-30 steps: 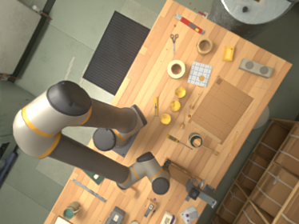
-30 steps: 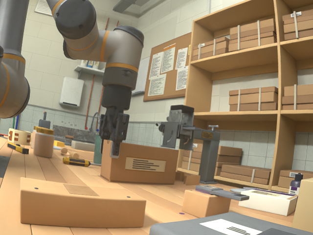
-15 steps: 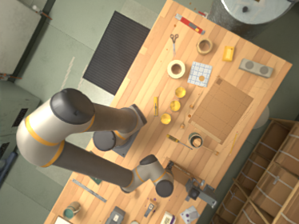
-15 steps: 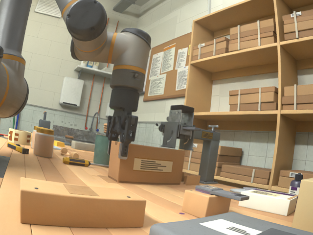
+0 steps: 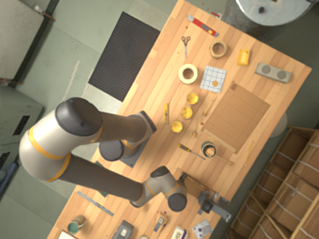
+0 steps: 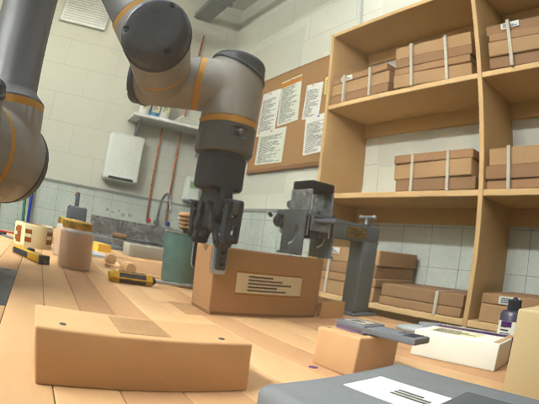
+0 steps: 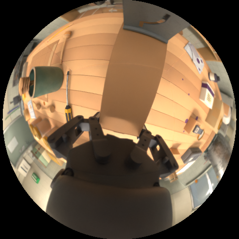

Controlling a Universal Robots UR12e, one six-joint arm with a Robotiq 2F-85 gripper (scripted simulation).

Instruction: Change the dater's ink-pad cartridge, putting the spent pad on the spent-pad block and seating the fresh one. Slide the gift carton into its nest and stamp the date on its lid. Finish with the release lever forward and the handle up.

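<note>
My gripper [image 6: 216,254] [image 7: 119,131] stands over the near end of the gift carton [image 6: 257,282] [image 7: 132,87]. The brown carton with its label on the side is clamped across its width in my fingers and rests on the bench, its far end reaching under the grey dater [image 6: 311,217] [image 5: 210,204] on its post. The dater's black handle sits on top of the head. A small wooden block [image 6: 353,348] [image 7: 190,124] lies nearer the bench's front, with a flat grey ink-pad cartridge [image 6: 379,329] lying on top of it and overhanging it. The nest is hidden behind the carton.
A long wooden block [image 6: 139,350] lies across the bench front. A green can [image 6: 176,256] [image 7: 44,81] and a yellow-handled screwdriver [image 6: 130,278] [image 7: 67,94] sit left of the carton. A white and purple box [image 6: 461,345] and shelves of cartons [image 6: 435,169] stand to the right.
</note>
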